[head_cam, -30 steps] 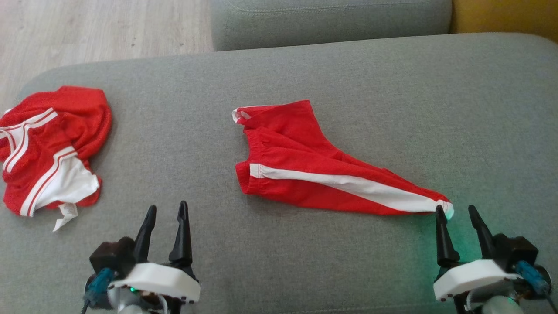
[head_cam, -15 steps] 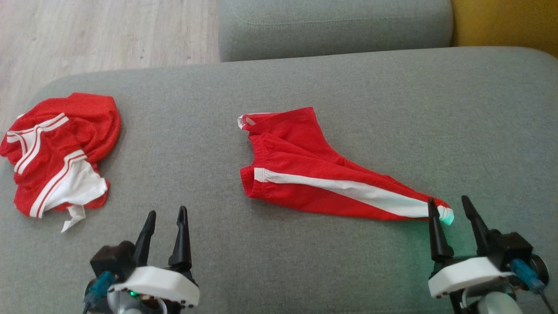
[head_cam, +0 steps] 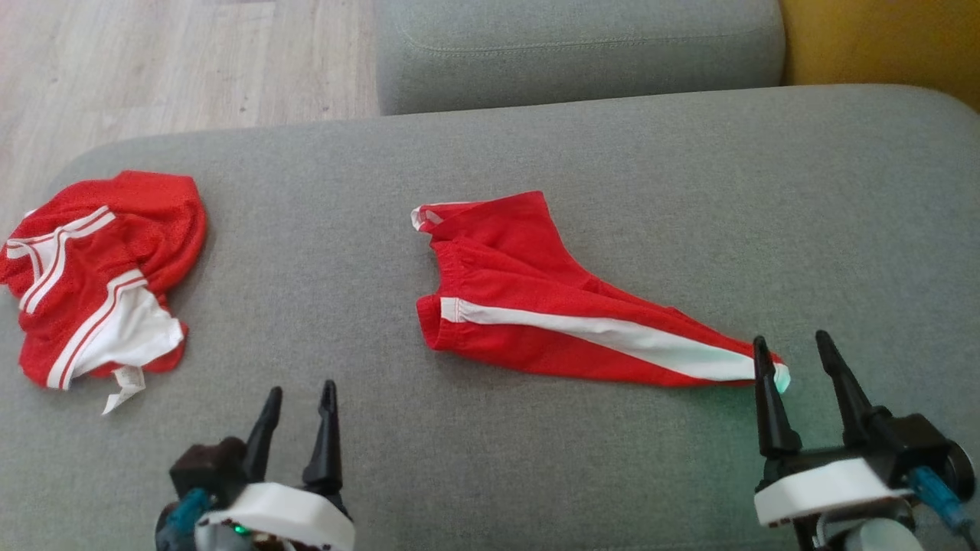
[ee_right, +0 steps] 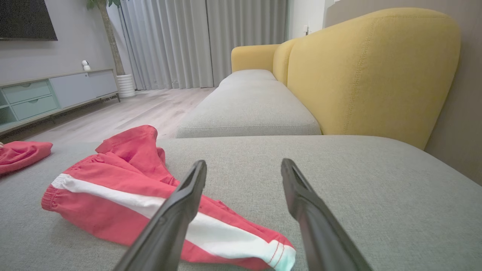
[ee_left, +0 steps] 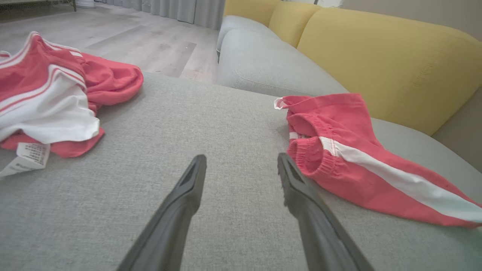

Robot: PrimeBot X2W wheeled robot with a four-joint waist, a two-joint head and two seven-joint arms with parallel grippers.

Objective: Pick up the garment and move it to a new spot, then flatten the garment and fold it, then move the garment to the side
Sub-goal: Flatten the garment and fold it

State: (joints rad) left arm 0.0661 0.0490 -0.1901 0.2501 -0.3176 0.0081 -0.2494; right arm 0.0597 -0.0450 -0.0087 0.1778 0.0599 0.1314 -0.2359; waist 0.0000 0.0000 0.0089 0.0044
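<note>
Red white-striped shorts (head_cam: 536, 306) lie on a grey sofa seat (head_cam: 612, 153); right gripper (head_cam: 791, 337), fingers apart, poised at their leg hem, left gripper (head_cam: 302, 387), likewise apart, off their waistband.

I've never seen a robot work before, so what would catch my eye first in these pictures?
The bright red garment with a white stripe, lying in the middle of the grey sofa cushion, catches the eye first. A second red-and-white garment sits crumpled at the cushion's left end. At the near edge, the robot's left hand and right hand both stand open, the right one near the stripe's tip.
</note>
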